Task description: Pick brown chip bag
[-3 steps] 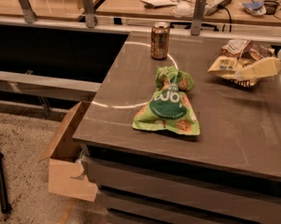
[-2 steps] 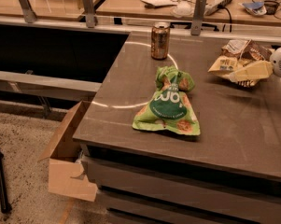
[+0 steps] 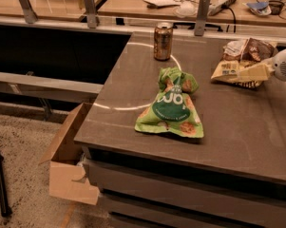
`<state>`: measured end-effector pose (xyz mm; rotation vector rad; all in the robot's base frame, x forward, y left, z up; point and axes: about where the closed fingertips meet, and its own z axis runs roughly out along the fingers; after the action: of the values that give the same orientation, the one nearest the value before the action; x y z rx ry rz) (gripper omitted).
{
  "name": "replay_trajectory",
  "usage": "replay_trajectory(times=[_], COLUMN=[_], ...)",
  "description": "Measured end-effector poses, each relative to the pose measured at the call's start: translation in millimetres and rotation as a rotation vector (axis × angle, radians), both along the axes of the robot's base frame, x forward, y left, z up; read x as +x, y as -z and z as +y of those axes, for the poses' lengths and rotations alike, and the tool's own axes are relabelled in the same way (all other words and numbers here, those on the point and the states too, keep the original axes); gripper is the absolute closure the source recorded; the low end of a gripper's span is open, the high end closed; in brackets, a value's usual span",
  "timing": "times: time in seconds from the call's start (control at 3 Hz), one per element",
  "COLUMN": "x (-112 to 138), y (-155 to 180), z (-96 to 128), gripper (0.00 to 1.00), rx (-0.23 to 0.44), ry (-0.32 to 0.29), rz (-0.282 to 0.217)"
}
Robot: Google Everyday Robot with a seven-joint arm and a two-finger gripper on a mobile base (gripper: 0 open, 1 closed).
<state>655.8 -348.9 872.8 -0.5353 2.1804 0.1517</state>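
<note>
The brown chip bag (image 3: pixel 253 49) lies crumpled near the far right corner of the dark grey table (image 3: pixel 237 127), close to the back edge. Its long axis runs on a slant: the tan-yellow end points toward the front-left, and the dark brown end with whitish lettering points toward the back-right. The bag lies flat on the surface rather than standing, and its foil is puckered along the top.

The robot's white gripper (image 3: pixel 249 73) comes in from the right edge of the view, low over the table and angled downward, pointing left. Its pale tip lies across the near side of the bag, over the tan-yellow face. Only the rounded wrist and this forward part show — the rest of the arm is out of view. Whether the gripper is spread or closed on the foil cannot be told.

A green snack bag (image 3: pixel 170 103) with a dark green round logo lies near the middle of the table, its twisted top toward the back edge and its wide bottom toward the front edge, well apart from the brown bag. A brown drink can (image 3: pixel 163 42) stands upright near the back edge, toward the far left corner. On the floor, an open cardboard box (image 3: pixel 69 160) sits against the table's left edge — near the front left corner.
</note>
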Motion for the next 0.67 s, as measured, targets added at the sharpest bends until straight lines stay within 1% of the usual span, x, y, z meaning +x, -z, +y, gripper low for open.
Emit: replay_trajectory(times=[0.33,0.67], x=[-1.6,-1.0], y=[-9.6,-16.8], z=[9.3,12.5], gripper=[0.65,0.88], rx=[-0.018,-0.045], ry=[-0.013,-0.032], rz=[0.002,-0.01])
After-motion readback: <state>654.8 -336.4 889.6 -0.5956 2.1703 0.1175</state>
